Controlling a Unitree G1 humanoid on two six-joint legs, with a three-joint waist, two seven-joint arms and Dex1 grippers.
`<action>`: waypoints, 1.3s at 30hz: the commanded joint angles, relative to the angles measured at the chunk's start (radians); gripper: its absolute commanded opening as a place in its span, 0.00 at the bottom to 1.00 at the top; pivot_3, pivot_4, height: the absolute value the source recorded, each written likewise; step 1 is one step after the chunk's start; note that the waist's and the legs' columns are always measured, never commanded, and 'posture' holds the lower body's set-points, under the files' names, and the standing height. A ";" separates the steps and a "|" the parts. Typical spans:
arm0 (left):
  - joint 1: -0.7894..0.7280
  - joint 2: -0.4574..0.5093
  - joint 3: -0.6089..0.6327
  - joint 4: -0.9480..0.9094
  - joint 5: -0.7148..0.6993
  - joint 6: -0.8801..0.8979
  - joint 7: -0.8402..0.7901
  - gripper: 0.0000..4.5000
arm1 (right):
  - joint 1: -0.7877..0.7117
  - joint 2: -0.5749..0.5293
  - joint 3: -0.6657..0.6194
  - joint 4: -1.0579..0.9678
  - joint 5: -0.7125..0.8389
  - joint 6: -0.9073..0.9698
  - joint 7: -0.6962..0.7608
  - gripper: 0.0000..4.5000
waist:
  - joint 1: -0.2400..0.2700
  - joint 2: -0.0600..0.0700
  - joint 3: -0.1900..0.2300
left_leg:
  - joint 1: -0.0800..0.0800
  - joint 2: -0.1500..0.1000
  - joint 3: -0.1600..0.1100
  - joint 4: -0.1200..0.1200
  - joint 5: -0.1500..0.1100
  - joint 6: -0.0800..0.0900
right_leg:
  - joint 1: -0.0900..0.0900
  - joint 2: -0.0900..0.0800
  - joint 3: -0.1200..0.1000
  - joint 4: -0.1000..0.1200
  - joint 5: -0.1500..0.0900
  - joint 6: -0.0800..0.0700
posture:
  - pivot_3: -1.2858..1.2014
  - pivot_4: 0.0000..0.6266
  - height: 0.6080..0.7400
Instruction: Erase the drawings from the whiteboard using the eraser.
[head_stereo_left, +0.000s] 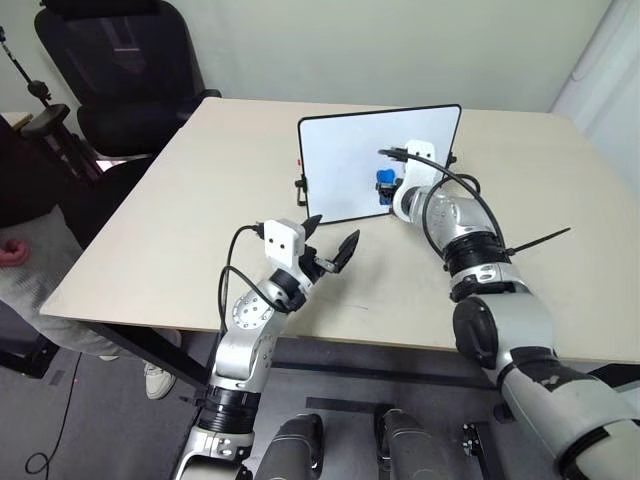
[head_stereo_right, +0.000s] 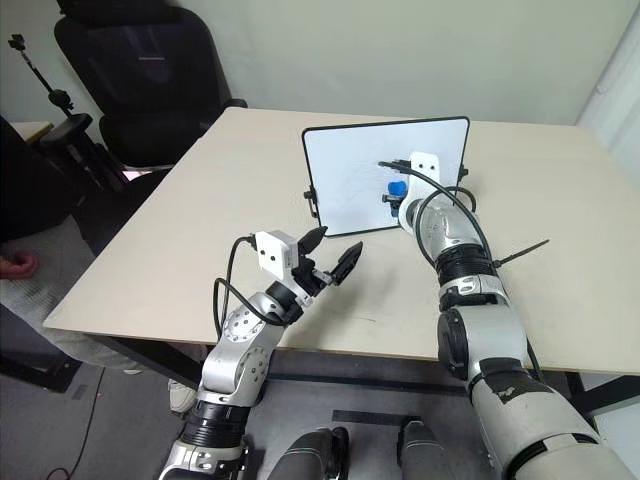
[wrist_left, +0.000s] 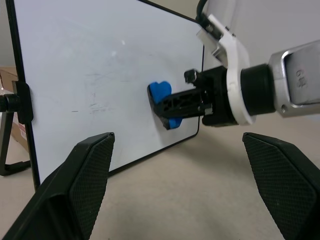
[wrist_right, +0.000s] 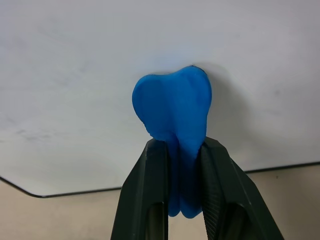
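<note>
The whiteboard (head_stereo_left: 350, 160) stands upright on the table, white with a thin black frame and side clips. My right gripper (wrist_right: 184, 146) is shut on the bright blue eraser (wrist_right: 172, 105), whose tip presses against the lower right part of the board's face (wrist_left: 159, 91). The drawings are out of view; a few faint grey smears (wrist_left: 95, 97) mark the white surface. My left gripper (head_stereo_left: 333, 232) hovers open over the table in front of the board's lower left corner, with nothing between its fingers.
The beige table (head_stereo_left: 170, 210) stretches wide to the left of and behind the board. A black office chair (head_stereo_left: 120, 70) stands at the far left corner, with a tripod (head_stereo_left: 40, 100) beside it. A person (head_stereo_left: 20, 250) sits at the table's left edge.
</note>
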 joint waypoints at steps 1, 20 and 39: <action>-0.002 -0.006 -0.004 -0.039 -0.003 -0.011 -0.001 1.00 | 0.046 -0.032 -0.018 -0.246 0.045 0.119 0.000 0.10 | 0.004 0.000 0.000 | 0.000 0.000 0.000 0.000 0.000 0.000 | 0.000 0.000 0.000 0.000 0.002 0.000 | 0.52 0.24 1.00; 0.006 -0.035 -0.029 -0.022 -0.002 -0.012 -0.008 1.00 | 0.534 -0.523 -0.042 -0.993 0.267 0.926 0.132 0.10 | 0.034 -0.001 -0.001 | -0.003 -0.002 0.000 0.015 0.000 0.005 | 0.002 -0.001 0.001 0.016 -0.013 0.025 | 0.52 0.24 1.00; -0.033 -0.037 -0.032 0.035 0.016 -0.038 -0.019 1.00 | 0.692 -0.524 -0.122 -1.258 0.304 0.556 0.205 0.77 | 0.032 -0.001 -0.001 | 0.007 -0.003 -0.001 0.016 -0.002 0.002 | 0.016 -0.001 0.004 0.013 -0.013 0.028 | 0.52 0.24 1.00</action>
